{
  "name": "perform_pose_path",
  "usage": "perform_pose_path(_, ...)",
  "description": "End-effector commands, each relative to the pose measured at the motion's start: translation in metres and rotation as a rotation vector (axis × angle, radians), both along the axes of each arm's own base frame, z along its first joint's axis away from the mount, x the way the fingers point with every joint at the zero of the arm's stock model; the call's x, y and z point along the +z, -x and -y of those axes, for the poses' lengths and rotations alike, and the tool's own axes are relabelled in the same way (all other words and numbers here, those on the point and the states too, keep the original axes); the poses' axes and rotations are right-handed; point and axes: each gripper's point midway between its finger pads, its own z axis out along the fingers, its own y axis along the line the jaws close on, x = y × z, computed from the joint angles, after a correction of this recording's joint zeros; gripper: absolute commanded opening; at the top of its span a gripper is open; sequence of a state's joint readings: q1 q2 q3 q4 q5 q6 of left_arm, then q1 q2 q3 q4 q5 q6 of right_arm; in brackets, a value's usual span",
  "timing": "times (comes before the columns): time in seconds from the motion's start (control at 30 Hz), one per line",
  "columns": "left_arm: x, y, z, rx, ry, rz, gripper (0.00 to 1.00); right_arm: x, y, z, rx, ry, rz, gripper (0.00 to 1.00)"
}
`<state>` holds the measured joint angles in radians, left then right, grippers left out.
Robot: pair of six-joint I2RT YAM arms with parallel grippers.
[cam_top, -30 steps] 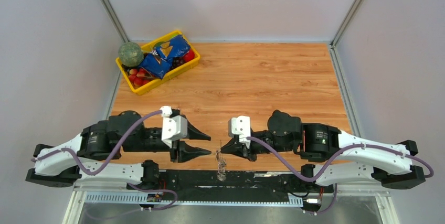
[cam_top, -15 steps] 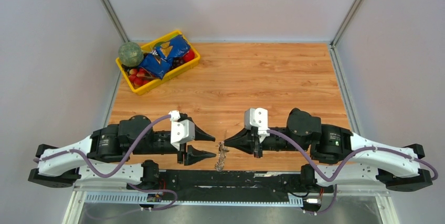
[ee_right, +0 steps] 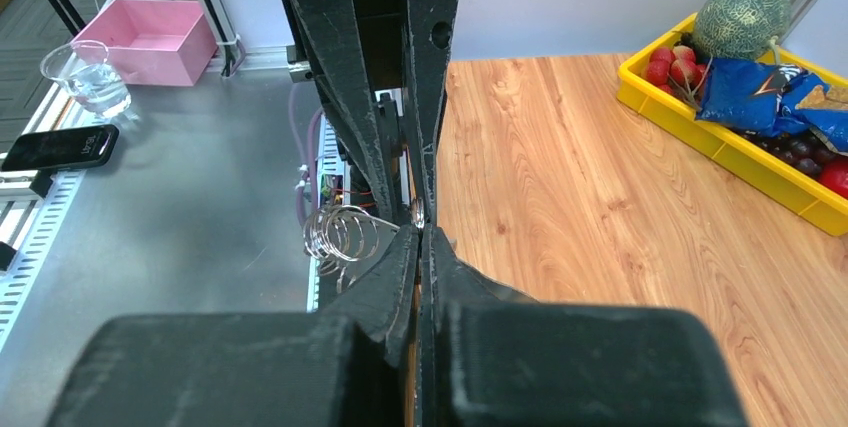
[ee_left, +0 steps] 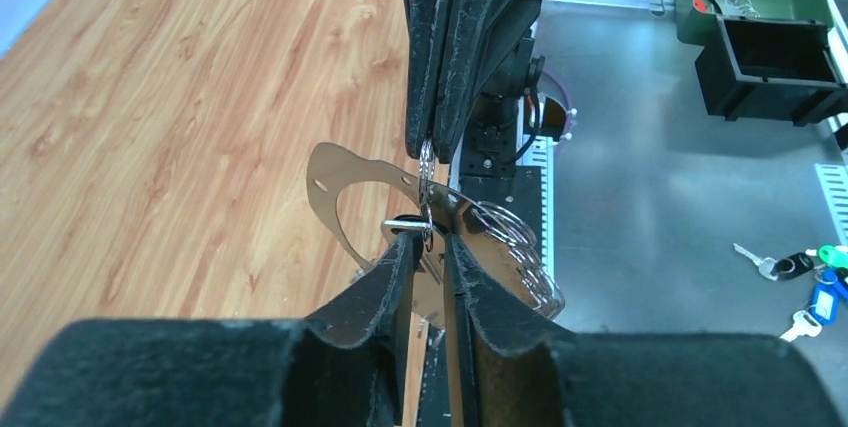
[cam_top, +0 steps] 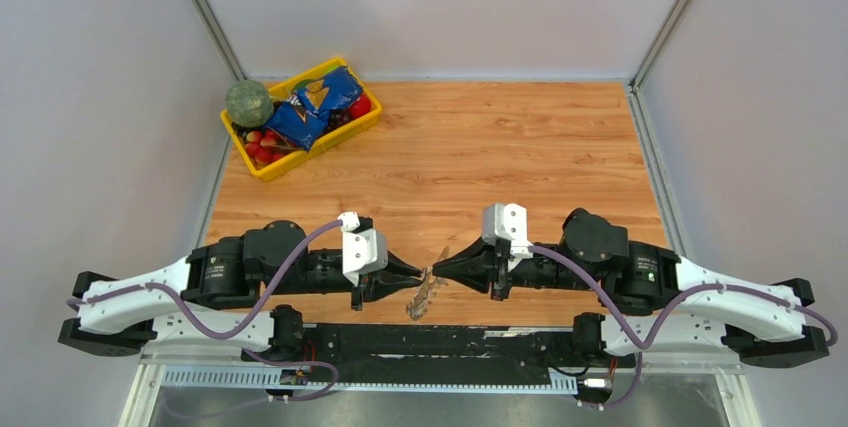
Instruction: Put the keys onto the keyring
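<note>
Left gripper (cam_top: 416, 273) and right gripper (cam_top: 450, 270) meet tip to tip at the table's (cam_top: 520, 157) near edge. The right is pinched tight on the keyring (ee_left: 318, 187), and the left is still closing around it. Risk, as I judge it: with thin metal and close grips, a twist or pull could slip the pinch and drop it.

A yellow tray (cam_top: 268, 171) at the table's (cam_top: 500, 147) far left corner holds a melon (cam_top: 248, 103), blue bags (cam_top: 315, 102) and red fruit (cam_top: 262, 142). Off-table: pink box (ee_right: 150, 42), glass (ee_right: 95, 82), phone (ee_right: 60, 147).
</note>
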<state>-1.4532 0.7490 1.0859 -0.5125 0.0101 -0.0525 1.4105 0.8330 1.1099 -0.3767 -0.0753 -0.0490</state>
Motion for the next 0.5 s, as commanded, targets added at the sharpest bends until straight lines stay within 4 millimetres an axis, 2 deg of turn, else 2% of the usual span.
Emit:
perform_pose_path(0.0, 0.01, -0.002, 0.008, 0.002, 0.037, 0.026, 0.21, 0.034, -0.001, 0.006, -0.012, -0.137, 0.002, 0.0)
perform_pose_path(0.07, 0.012, -0.002, 0.009, 0.0, 0.041, 0.03, 0.12, 0.034, 0.0, 0.006, -0.007, -0.147, 0.002, 0.0)
perform_pose_path(0.2, 0.017, -0.002, 0.011, -0.004, 0.06, 0.039, 0.04, 0.035, -0.001, 0.008, -0.018, -0.182, 0.003, 0.0)
perform_pose_path(0.47, 0.033, 0.002, 0.012, -0.027, 0.127, 0.049, 0.01, 0.047, -0.007, 0.015, -0.052, -0.369, 0.04, 0.0)
